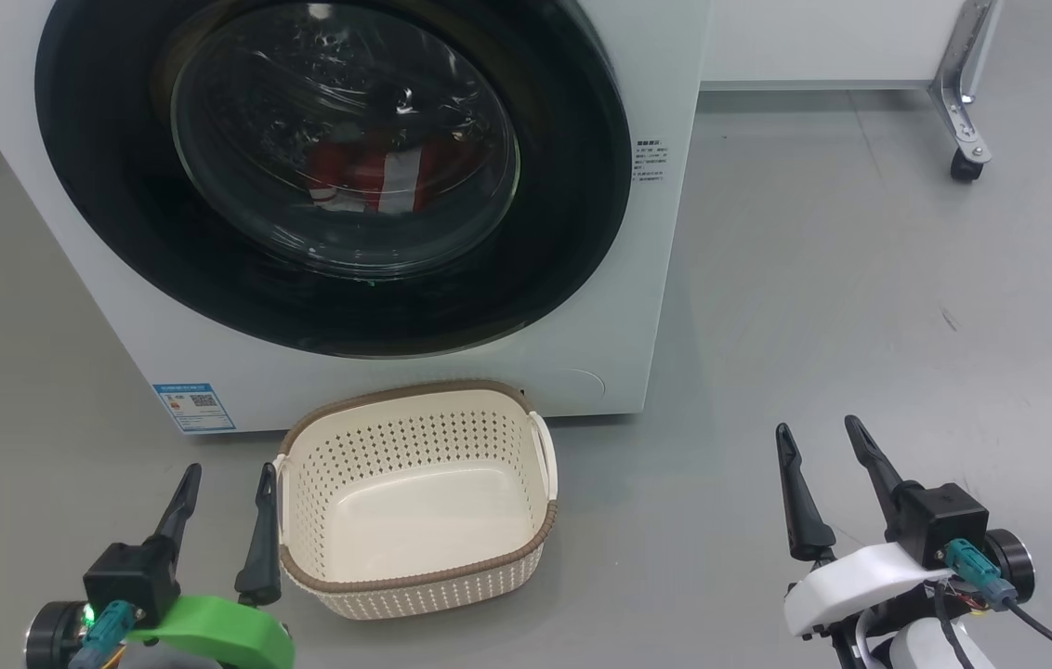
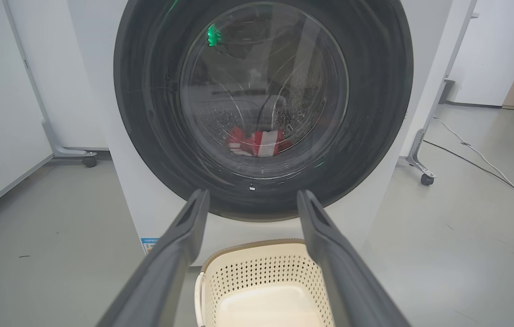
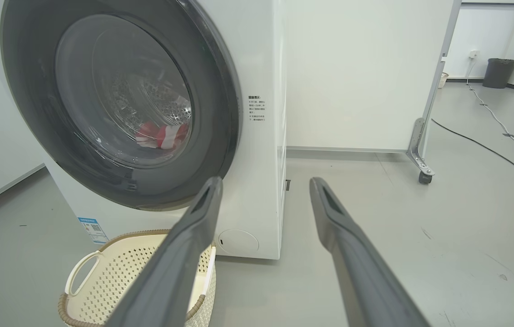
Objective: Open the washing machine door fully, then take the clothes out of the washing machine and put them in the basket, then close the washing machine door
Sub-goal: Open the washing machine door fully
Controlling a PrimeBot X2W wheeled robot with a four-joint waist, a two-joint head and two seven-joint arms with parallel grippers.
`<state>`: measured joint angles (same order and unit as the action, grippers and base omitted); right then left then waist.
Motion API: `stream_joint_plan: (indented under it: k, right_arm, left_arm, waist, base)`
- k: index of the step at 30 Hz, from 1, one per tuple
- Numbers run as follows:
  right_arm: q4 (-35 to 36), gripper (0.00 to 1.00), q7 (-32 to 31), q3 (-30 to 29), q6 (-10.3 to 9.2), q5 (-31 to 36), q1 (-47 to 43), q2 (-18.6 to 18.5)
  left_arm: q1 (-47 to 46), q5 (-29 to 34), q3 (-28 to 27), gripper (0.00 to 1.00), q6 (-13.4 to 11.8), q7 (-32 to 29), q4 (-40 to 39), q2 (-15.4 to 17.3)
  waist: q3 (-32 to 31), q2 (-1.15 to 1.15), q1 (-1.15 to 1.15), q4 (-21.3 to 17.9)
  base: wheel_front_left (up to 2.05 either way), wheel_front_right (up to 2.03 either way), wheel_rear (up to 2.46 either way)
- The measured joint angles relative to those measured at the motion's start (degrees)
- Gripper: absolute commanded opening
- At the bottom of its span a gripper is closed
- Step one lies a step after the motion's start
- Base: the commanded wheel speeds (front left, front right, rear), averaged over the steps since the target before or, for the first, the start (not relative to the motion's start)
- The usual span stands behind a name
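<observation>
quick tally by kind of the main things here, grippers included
washing machine: 1
washing machine door, shut: 1
basket, empty: 1
clothes, one red and white bundle in the drum: 1
grippers, left gripper and right gripper, both open: 2
total: 6

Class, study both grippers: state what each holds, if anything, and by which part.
Nothing is held. The left gripper and right gripper are both open and empty, either side of the basket; the clothes lie behind the shut door.

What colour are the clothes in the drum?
The clothes are bright red with white stripes, clearest in the left wrist view.
</observation>
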<state>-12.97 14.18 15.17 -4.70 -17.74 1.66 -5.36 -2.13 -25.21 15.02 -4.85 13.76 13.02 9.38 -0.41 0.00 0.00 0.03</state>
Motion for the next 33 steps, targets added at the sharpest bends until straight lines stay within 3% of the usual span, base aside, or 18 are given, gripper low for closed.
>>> stream_joint_plan:
  k: [5,7,8,23,28,33]
  right_arm:
    - [0.0,1.0,0.0,-0.2,0.08,0.3,-0.1,0.1]
    - [0.0,0.4,0.0,-0.6,0.1,0.2,-0.1,0.2]
    - [0.0,0.0,0.0,-0.8,0.21,0.2,-0.1,0.3]
    - [-0.1,0.0,0.0,-1.7,2.34,-0.6,-0.6,1.0]
    - [2.1,0.0,0.0,-4.8,4.39,-8.0,-0.6,2.5]
    - [3.5,0.0,0.0,-9.5,7.4,-21.5,-0.6,3.2]
  left_arm:
    - [0.0,0.0,0.0,1.0,-0.1,0.0,0.2,0.0]
    - [0.0,0.0,0.0,1.0,-0.1,0.0,0.3,0.0]
    - [0.0,0.0,0.1,1.0,-0.1,0.0,0.4,0.0]
    - [0.0,0.1,0.2,1.0,-0.2,0.0,0.5,-0.3]
    - [0.0,0.1,0.3,1.0,-0.2,0.0,0.1,-0.3]
    - [-0.2,0.1,0.3,1.0,-0.2,0.0,-0.9,-0.4]
  waist:
    - [0.0,0.0,0.0,0.1]
    - [-0.1,0.0,0.0,0.1]
    - [-0.1,0.0,0.0,0.1]
    - [0.2,0.0,0.0,0.5]
    - [0.7,0.0,0.0,0.7]
    - [2.1,0.0,0.0,0.9]
  base:
    - [0.0,0.0,0.0]
    - [0.0,0.0,0.0]
    - [0.0,0.0,0.0]
    - [0.0,0.0,0.0]
    - [0.0,0.0,0.0]
    - [0.0,0.0,0.0]
